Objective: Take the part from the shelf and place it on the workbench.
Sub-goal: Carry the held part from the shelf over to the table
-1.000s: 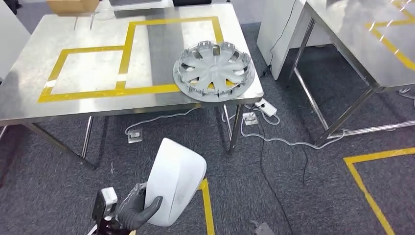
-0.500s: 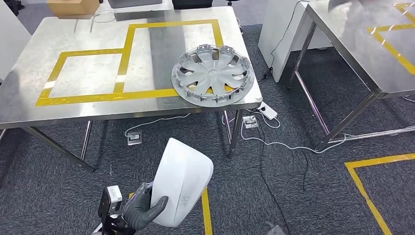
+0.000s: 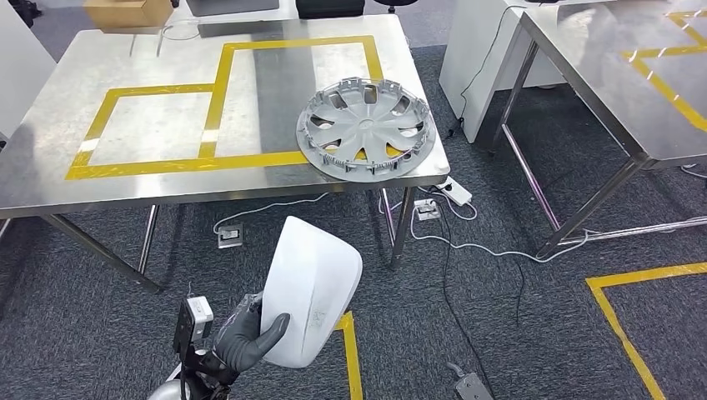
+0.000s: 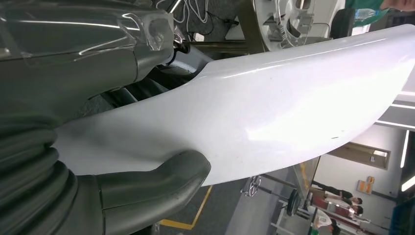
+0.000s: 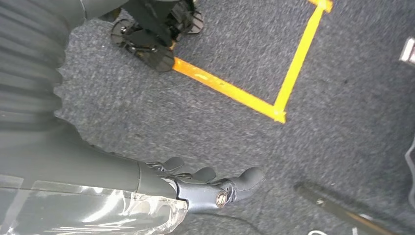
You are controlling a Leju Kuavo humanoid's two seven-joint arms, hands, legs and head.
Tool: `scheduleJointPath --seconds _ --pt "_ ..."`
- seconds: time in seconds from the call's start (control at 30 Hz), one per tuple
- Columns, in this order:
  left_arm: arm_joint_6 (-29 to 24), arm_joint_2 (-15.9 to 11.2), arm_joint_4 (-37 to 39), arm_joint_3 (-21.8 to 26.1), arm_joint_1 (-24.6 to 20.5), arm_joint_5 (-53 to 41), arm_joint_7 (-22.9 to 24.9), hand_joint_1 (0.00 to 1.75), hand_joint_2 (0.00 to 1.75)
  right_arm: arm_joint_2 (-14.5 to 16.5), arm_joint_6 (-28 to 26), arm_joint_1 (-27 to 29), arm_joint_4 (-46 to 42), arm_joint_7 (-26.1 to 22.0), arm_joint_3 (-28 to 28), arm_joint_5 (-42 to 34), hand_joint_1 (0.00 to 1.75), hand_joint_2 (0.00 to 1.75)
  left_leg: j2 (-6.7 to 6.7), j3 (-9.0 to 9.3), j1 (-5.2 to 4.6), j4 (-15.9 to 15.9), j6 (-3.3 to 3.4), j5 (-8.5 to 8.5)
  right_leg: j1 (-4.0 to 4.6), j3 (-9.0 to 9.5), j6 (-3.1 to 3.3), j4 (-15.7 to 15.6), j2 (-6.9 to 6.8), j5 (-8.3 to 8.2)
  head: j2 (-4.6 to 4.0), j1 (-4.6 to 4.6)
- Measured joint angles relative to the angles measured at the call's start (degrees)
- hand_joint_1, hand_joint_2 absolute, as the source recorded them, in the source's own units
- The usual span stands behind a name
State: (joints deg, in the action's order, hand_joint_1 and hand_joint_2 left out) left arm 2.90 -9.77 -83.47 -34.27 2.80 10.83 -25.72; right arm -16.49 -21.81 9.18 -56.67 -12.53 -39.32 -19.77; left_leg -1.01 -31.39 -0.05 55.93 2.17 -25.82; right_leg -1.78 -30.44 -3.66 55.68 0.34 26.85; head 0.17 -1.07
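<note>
- A white part, a smooth, glossy shell with a rounded, tapering outline, was held by the left hand low in front of the robot, above the grey carpet and short of the workbench.
- The part was gripped at its lower edge: the thick grey thumb was pressed against one face and darker fingers were tucked behind the other, so the shell was carried upright and slightly tilted, presumably so that its broad face was kept clear of the body.
- In the left wrist view the surface was shown as hard, polished plastic with soft highlights and a gently curved, wing-like profile.
- The right hand was seen hanging over the carpet with nothing in it, its fingers loosely apart and extended; it appeared to be kept out of the way.
- The workbench was of brushed stainless steel, marked with yellow tape rectangles that were probably meant as placement zones.
- A silver hubcap, round and spoked with clipped rim tabs, was lying near the bench's front right corner, overlapping the tape line.
- The placing step was judged not yet done, since the part was well apart from the bench top.
</note>
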Motion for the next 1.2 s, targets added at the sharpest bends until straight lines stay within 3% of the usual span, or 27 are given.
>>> scheduleJointPath --seconds 0.43,0.53,0.6,0.63,0.67,0.77,0.8,0.83,0.9,0.93,0.97,1.0,1.07,1.1,1.17,1.2 --pt "-0.67 0.09 -0.31 0.7 -0.1 -0.54 -0.01 1.75 1.75 1.16 1.35 -1.06 1.31 -0.68 0.24 0.9 0.0 1.75 -0.04 -0.12 -0.39 0.14 0.14 -0.12 -0.34 0.3 -0.17 -0.57 -0.02 -0.11 0.0 0.17" --pt "-1.19 -0.09 -0.43 0.97 0.03 -0.24 -0.67 1.75 1.75 1.61 2.22 -1.25 1.69 -0.91 0.19 1.29 0.0 1.75 0.0 -0.27 -0.58 -0.07 1.28 -0.83 -0.75 0.56 -1.03 -0.36 -0.03 -0.78 0.0 0.13" --pt "-1.42 -0.21 -0.79 1.2 0.18 0.29 -1.13 1.75 1.75 1.94 2.7 -1.43 2.05 -1.11 0.17 1.4 0.0 1.75 0.06 0.84 -0.18 -1.17 2.33 -1.15 -0.61 0.26 -1.49 1.01 -0.13 -0.76 0.0 0.2" --pt "-1.5 -0.25 -0.99 1.3 0.23 0.48 -1.2 1.75 1.75 2.09 2.88 -1.61 2.26 -1.23 0.15 1.44 0.0 1.75 0.12 1.65 -0.02 -1.5 2.64 -1.13 -0.54 -0.55 -1.37 2.57 -0.18 -0.1 0.0 0.26" --pt "-1.54 -0.28 -1.15 1.39 0.31 0.62 -1.18 1.75 1.75 2.22 3.0 -1.82 2.52 -1.33 0.14 1.44 0.0 1.75 0.14 2.34 0.1 -1.72 2.8 -1.09 -0.46 -2.19 -0.83 5.43 -0.23 1.17 0.0 0.33" --pt "-1.53 -0.34 -1.25 1.51 0.83 0.73 -1.1 1.75 1.75 2.49 3.24 -2.06 3.43 -1.52 0.09 1.38 0.0 1.75 0.06 3.33 0.02 -1.68 2.61 -1.88 -0.28 -9.3 0.19 16.6 -0.26 4.47 0.0 0.42" --pt "-1.51 -0.38 -1.25 1.51 1.08 0.74 -1.1 1.75 1.75 2.56 3.27 -1.99 3.68 -1.55 0.07 1.35 0.0 1.75 -0.02 3.9 0.03 -1.66 2.42 -2.4 -0.25 -10.65 -0.04 17.67 -0.26 4.22 0.0 0.41" --pt "-1.45 -0.41 -1.25 1.51 1.3 0.81 -1.1 1.75 1.75 2.63 3.28 -1.95 3.9 -1.58 0.05 1.35 0.0 1.75 -0.07 4.69 0.06 -1.65 2.2 -3.0 -0.23 -10.91 -0.4 16.48 -0.27 3.2 0.0 0.42" --pt "-1.13 -0.46 -1.27 1.51 1.55 1.13 -1.1 1.75 1.75 2.76 3.28 -1.87 4.32 -1.67 0.01 1.32 0.0 1.75 -0.07 6.56 0.16 -1.68 1.6 -4.55 -0.25 -8.98 -1.54 8.69 -0.37 -1.34 0.0 0.47" --pt "-0.96 -0.48 -1.28 1.5 1.63 1.34 -1.07 1.75 1.75 2.86 3.28 -1.83 4.57 -1.68 -0.01 1.27 0.0 1.75 -0.05 7.46 0.14 -1.68 1.24 -5.43 -0.18 -7.98 -1.6 4.92 -0.53 -3.36 0.0 0.43" --pt "-0.85 -0.5 -1.33 1.55 1.67 1.53 -1.07 1.75 1.75 2.94 3.28 -1.77 4.83 -1.7 -0.03 1.21 0.0 1.75 -0.02 8.04 0.09 -1.81 0.82 -6.24 0.06 -7.14 -1.15 2.31 -0.6 -4.69 0.0 0.41" --pt "-0.81 -0.52 -1.43 1.62 1.74 1.61 -1.06 1.75 1.75 3.01 3.27 -1.71 5.05 -1.71 -0.04 1.16 0.0 1.75 0.0 8.62 0.04 -1.94 0.41 -6.77 0.26 -6.72 -0.26 1.09 -0.65 -5.19 0.0 0.39" --pt "-0.71 -0.58 -1.76 1.85 1.72 1.7 -1.11 1.75 1.75 3.18 3.26 -1.66 5.25 -1.73 -0.05 1.15 0.0 1.75 0.04 9.14 0.05 -1.36 -0.23 -6.7 0.44 -5.66 1.91 0.84 -0.53 -4.02 0.0 0.32" --pt "-0.63 -0.62 -1.93 1.95 1.69 1.71 -1.12 1.75 1.75 3.26 3.26 -1.63 5.29 -1.75 -0.05 1.16 0.0 1.75 0.18 8.59 0.12 0.56 -0.36 -5.89 0.29 -4.87 2.55 0.55 -0.46 -3.56 0.0 0.31" --pt "-0.53 -0.71 -2.1 2.06 1.61 1.91 -1.1 1.75 1.75 3.39 3.26 -1.54 5.4 -1.76 -0.07 1.16 0.0 1.75 0.53 4.66 0.31 7.86 -0.57 -4.6 0.1 -2.62 3.41 -0.12 -0.31 -2.43 0.0 0.2" --pt "-0.7 -0.76 -2.12 2.1 1.69 2.05 -0.99 1.75 1.75 3.41 3.26 -1.49 5.49 -1.75 -0.08 1.15 0.0 1.75 0.66 2.02 0.39 11.97 -0.79 -5.26 0.14 -1.39 3.63 -0.48 -0.29 -1.81 0.0 0.19"
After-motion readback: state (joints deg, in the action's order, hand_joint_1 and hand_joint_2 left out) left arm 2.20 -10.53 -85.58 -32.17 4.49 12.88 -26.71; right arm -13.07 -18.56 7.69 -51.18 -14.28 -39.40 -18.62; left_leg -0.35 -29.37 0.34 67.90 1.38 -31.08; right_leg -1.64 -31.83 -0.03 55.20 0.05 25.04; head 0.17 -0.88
